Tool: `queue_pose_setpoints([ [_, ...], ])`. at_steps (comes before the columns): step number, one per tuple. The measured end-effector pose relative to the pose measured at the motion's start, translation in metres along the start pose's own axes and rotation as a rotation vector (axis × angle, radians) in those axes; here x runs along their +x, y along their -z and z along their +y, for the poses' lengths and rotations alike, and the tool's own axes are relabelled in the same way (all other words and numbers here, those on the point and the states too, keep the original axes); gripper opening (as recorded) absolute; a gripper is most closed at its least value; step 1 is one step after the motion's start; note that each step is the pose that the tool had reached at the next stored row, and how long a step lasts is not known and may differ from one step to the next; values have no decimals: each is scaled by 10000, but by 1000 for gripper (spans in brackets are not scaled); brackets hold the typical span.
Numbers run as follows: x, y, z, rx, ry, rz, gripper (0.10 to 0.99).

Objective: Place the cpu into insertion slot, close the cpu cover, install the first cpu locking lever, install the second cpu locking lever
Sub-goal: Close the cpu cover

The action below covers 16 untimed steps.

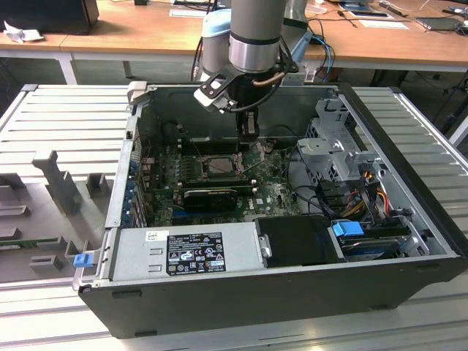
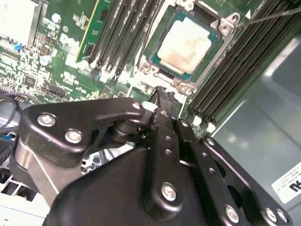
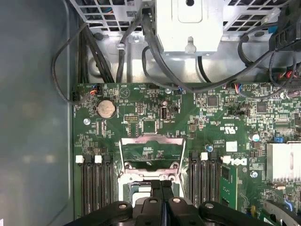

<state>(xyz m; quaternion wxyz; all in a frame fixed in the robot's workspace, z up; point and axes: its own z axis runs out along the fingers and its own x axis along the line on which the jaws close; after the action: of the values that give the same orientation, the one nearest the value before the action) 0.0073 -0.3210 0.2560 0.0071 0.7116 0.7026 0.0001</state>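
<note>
The cpu [image 2: 187,43] is seen seated in the insertion slot [image 2: 225,27], pale top upward. The cpu cover [image 3: 150,151] is raised open at one edge of the slot. The gripper [image 2: 162,96] is held just beside the slot, its fingers pressed together with nothing gripped.

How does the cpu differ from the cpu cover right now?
The cpu is a solid, pale silver plate; the cover is a thin metal frame with a square cut-out that shows the board through it. The cpu lies flat in the slot; the cover stands swung open, not over the cpu. Both are square, metallic and about socket-sized.
</note>
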Motion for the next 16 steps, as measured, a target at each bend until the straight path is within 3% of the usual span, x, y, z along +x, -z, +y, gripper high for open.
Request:
queue_pose_setpoints([
  [7,-1,82,8,0,0,-3,106],
  [10,0,84,46,-1,1,-1,106],
  [16,7,79,344,0,1,-1,106],
])
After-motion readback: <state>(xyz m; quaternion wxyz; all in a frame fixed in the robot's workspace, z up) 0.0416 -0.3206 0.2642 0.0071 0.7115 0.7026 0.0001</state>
